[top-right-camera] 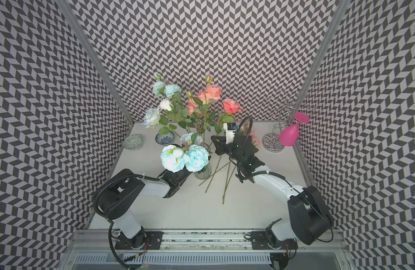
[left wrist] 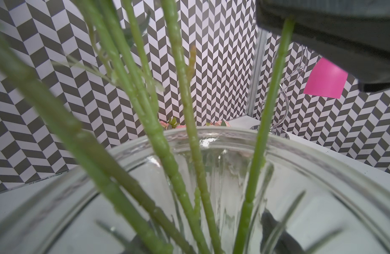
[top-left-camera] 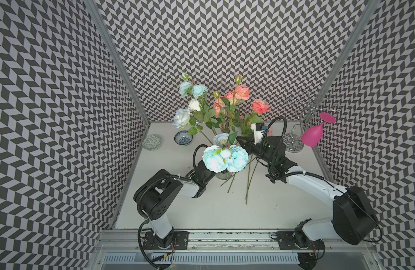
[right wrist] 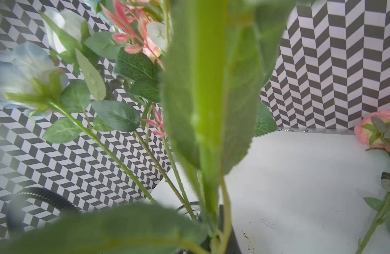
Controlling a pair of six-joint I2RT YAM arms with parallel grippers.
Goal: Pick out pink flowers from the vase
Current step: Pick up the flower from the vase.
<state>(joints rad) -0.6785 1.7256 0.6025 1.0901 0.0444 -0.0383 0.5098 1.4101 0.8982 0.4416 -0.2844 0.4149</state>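
Pink flowers [top-left-camera: 242, 92] lie partly on the surface [top-left-camera: 283, 205], just right of the vase [top-left-camera: 224, 176], stalks pointing at its bare front edge. Left pincer [top-right-camera: 190, 174] clasps the vase under blue blooms [top-left-camera: 225, 157]; right pincer [top-left-camera: 240, 141], beyond, is pressed shut on a standing pink stalk. Other pink blooms rise toward the back wall.

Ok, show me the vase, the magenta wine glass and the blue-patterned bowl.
vase [top-left-camera: 224, 175], in a top view, on its glass body.
magenta wine glass [top-left-camera: 311, 138], in a top view, on its bowl.
blue-patterned bowl [top-left-camera: 183, 144], in a top view, on its near wall.
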